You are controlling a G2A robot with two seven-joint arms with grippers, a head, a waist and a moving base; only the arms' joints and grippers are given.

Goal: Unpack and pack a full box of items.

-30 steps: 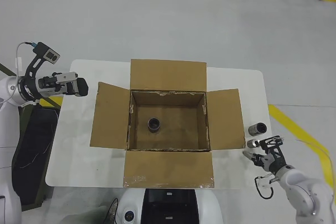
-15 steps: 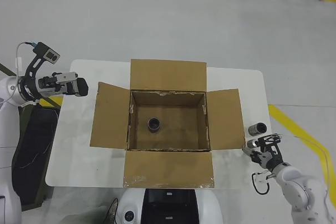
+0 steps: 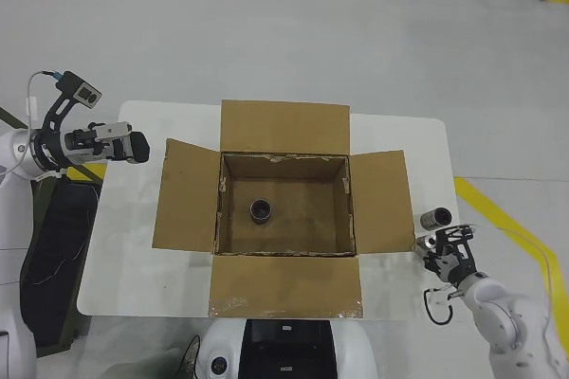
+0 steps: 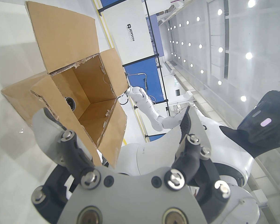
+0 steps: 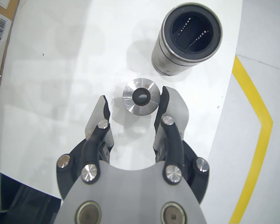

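Where the bushing (image 5: 141,99) stands, a bearing (image 5: 186,43) lies near.

This is looking like a large industrial hall being used as a robot test lab. Rows of round ceiling lights (image 4: 249,55) are shining from a high white roof. Blue and white partition panels (image 4: 121,24) on black frames are fencing off bays, and a yellow line (image 5: 252,94) is running across the pale grey floor (image 3: 360,47) beside the white table (image 3: 123,275).
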